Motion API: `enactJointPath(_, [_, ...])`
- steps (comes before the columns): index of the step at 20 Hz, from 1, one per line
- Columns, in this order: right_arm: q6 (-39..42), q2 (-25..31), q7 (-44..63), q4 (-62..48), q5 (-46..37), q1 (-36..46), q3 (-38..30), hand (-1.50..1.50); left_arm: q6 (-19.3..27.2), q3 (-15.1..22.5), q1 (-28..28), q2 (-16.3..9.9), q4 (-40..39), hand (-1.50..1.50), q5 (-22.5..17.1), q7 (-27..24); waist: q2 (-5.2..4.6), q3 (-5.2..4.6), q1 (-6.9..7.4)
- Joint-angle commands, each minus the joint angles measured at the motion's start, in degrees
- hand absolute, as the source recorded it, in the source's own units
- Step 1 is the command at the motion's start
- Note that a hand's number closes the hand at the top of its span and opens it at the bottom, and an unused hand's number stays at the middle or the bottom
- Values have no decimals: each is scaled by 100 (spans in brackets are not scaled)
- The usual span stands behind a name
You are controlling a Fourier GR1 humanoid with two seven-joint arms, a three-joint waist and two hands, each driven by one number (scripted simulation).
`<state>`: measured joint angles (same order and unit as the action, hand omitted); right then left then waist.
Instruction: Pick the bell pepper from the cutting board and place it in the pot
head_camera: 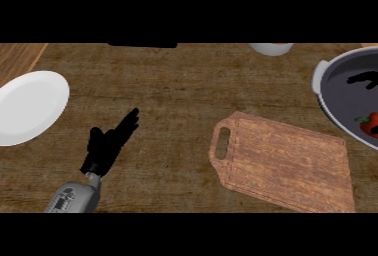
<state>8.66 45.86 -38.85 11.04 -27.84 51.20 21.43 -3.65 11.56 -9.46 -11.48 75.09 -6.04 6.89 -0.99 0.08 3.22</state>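
Currently the left hand (109, 144) rests low on the worktop (184, 90), fingers straight and spread apart, holding nothing; its grey forearm (72, 198) comes in from the lower edge. Just left of and above this hand lies a white plate (28, 107), partly cut by the frame edge and not touching the fingers. To the hand's right, apart from it, sits the wooden cutting board (288, 165), set at a slant, its handle slot on the side nearest the hand; its top is bare.

Far right of the hand, beyond the board's upper corner, stands the grey pot (332, 105), only partly in frame. The bell pepper (370, 125) shows as a red patch inside the pot, against its right part at the frame edge. A dark shape in the pot's upper part looks like fingers of the right hand (364, 78); open or closed cannot be told.

A pale round object (271, 48) sits at the top edge, well above and right of the left hand.
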Motion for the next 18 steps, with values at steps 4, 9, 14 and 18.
enactJointPath(4, [837, -253, -382, -342, 1585, 376, -1550, -150, -101, -164, 90, -166, -61, 0, -82, 42, 21, 14, -136])
enactJointPath(9, [1056, 270, 103, -783, 2415, 738, -2449, -150, -44, -29, 169, -55, 72, 0, 10, 59, -9, 16, -80])
enactJointPath(14, [1478, 852, 302, -1016, 2930, 762, -2977, -150, -178, -185, -117, -121, 60, 0, -127, 146, -73, 27, -30])
enactJointPath(18, [1823, 1241, 85, -1091, 3269, 439, -3314, -150, -92, 37, 295, -18, 343, 0, 32, -37, -70, 41, 40])
